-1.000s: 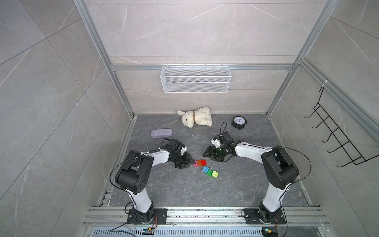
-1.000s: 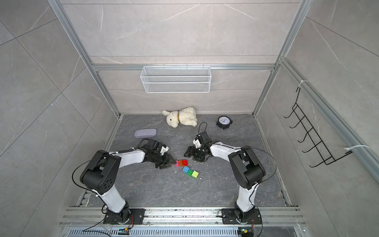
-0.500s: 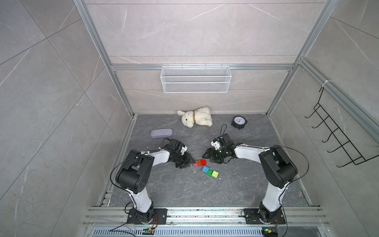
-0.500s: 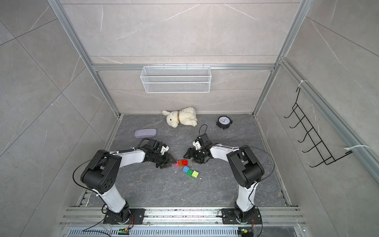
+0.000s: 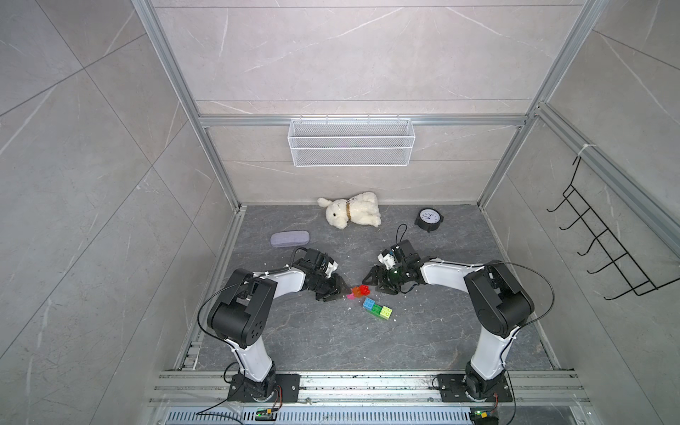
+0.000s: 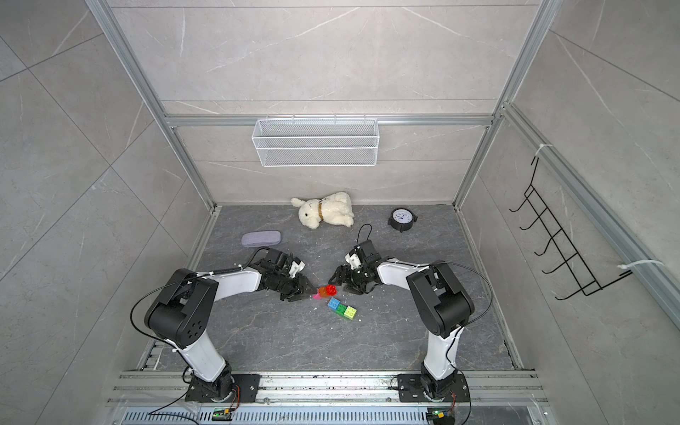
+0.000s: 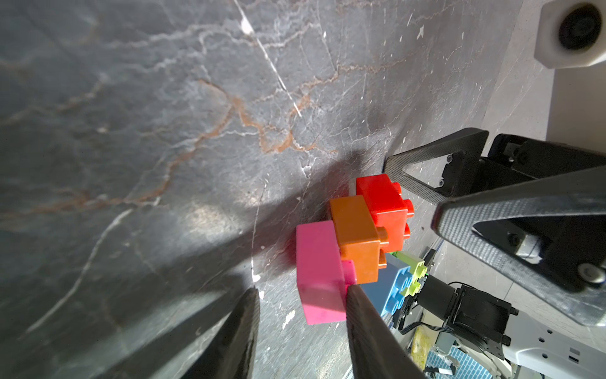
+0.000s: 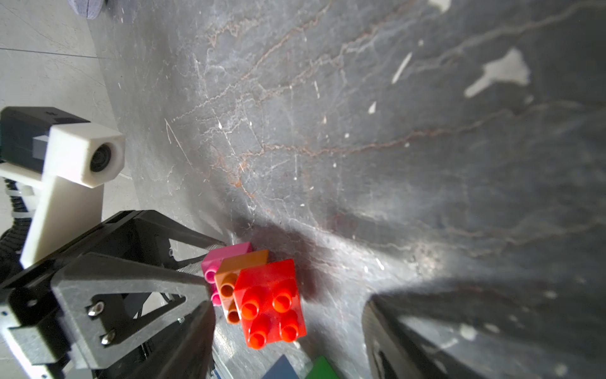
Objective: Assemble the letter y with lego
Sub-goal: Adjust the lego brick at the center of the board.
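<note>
The stem (image 5: 356,292) lies on its side on the grey table (image 5: 331,349) between the two grippers. In both top views its long axis runs about 8 to 2 o'clock, with the pink brick (image 7: 319,272) at the 8 o'clock end, the orange brick (image 7: 355,239) in the middle and the red brick (image 8: 269,302) at the 2 o'clock end.

The left gripper (image 5: 344,291) is part open around the pink brick. One finger (image 7: 364,315) sits against its stud side, while a sliver of table shows beside the opposite finger, so the grip is not closed.

The right gripper (image 5: 371,286) is released and empty, jaws spread. The red brick's studs face it from 8 o'clock, making it the nearer arm for that end.

The blue brick (image 5: 368,303), green bar (image 5: 376,308) and yellow-green brick (image 5: 386,312) rest near the stem at 5 o'clock, apart from it.

No brand or writing is legible on any brick.
</note>
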`<act>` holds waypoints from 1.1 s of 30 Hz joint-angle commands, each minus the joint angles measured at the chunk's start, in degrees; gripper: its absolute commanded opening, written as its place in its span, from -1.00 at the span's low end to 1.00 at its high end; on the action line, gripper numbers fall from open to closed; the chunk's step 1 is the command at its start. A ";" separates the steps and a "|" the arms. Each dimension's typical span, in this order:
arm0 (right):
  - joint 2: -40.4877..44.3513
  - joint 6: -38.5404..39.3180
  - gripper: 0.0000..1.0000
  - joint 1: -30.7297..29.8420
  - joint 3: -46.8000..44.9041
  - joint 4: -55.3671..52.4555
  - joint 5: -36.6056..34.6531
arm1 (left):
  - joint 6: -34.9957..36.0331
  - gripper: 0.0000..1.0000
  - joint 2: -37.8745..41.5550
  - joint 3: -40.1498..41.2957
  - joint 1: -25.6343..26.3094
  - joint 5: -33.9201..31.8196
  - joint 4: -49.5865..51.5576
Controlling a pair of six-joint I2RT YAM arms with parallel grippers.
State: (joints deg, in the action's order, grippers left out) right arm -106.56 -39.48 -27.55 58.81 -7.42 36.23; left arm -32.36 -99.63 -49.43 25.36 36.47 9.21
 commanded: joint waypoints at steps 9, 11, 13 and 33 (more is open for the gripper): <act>-2.77 1.65 0.51 0.74 3.67 -1.48 5.82 | 4.10 -0.11 1.36 0.41 0.21 -5.50 6.09; -3.29 1.53 0.51 0.70 4.18 -1.04 6.93 | 4.22 -0.11 1.63 0.63 0.21 -5.61 5.93; -3.71 1.49 0.51 0.74 4.90 -1.01 7.82 | 4.15 -0.11 1.56 0.56 0.29 -5.75 5.82; -4.37 -1.30 0.49 0.64 2.64 -1.89 7.60 | -0.96 0.17 2.90 -0.22 0.27 5.46 -2.54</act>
State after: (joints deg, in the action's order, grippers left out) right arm -109.84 -40.14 -26.87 62.19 -8.75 44.38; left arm -31.62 -98.48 -49.54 25.47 38.11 8.86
